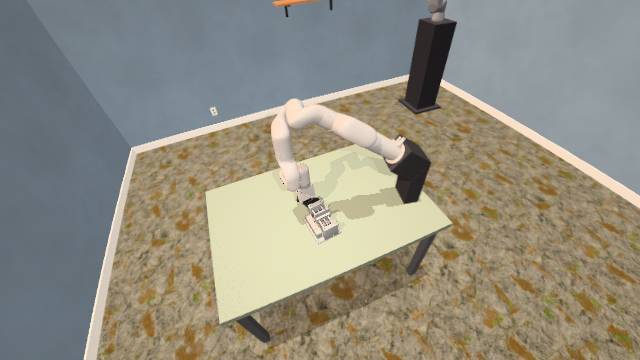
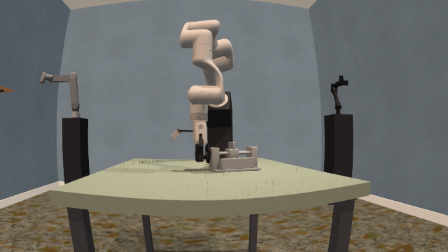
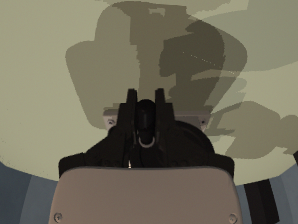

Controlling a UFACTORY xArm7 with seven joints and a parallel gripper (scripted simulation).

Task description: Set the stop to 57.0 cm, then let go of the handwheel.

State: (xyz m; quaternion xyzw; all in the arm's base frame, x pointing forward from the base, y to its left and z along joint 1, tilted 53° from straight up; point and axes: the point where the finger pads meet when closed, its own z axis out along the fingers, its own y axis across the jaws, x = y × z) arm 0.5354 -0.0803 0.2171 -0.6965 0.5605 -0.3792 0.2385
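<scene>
A small grey stop fixture [image 2: 235, 159] stands near the middle of the pale green table; it also shows in the top view [image 1: 323, 225]. It has a base, a lead screw along the top and a block-shaped stop [image 2: 231, 148] on the screw. A dark handwheel [image 2: 207, 153] sits at the fixture's left end. My gripper [image 2: 201, 152] points down and is shut on the handwheel. In the wrist view the dark fingers close around the round black handwheel [image 3: 145, 137], which hides most of the fixture.
The arm's black base block [image 1: 411, 172] stands at the table's far right edge. Black pedestals [image 2: 75, 147] [image 2: 338, 143] with small arms stand on the floor beyond the table. An orange shelf [image 1: 300, 3] hangs on the back wall.
</scene>
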